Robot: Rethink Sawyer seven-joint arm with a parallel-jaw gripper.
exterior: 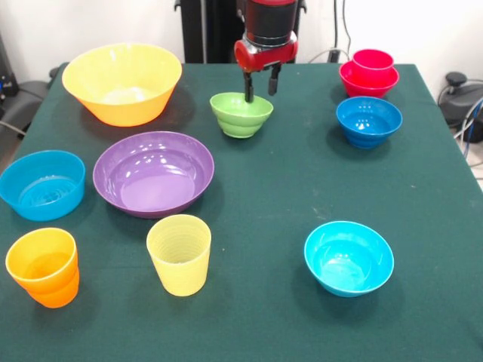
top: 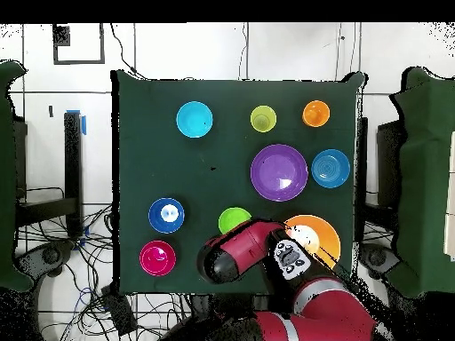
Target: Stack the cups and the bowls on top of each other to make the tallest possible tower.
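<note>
My claw (exterior: 259, 91) hangs straight down over the lime green bowl (exterior: 241, 115), fingers apart w/ a clear gap between them, nothing gripped. One fingertip (exterior: 248, 96) dips at the bowl's far rim; the other sits just outside that rim. Can't tell if either actually touches the plastic. From overhead my arm covers the claw, only the green bowl (top: 234, 219) peeks out beside it.

Green bowl stands upright, mouth up, axis vertical, directly under me.

The tower (exterior: 369, 72), red tumbler nested in the small red bowl, sits well off to one side of the claw at about the same depth, upright, opening up. Dark blue bowl (exterior: 368, 121) just in front of it, also mouth up.

Other side of the claw: big yellow-orange bowl (exterior: 122, 81), near, upright. Further out from me: wide purple bowl (exterior: 153, 173), w/ the light blue straight-sided bowl (exterior: 42, 184) beside it. Farthest from the claw: orange cup (exterior: 44, 267), ribbed pale yellow cup (exterior: 179, 254), cyan bowl (exterior: 349, 257), all standing apart on the green table (exterior: 287, 188), openings up.
</note>
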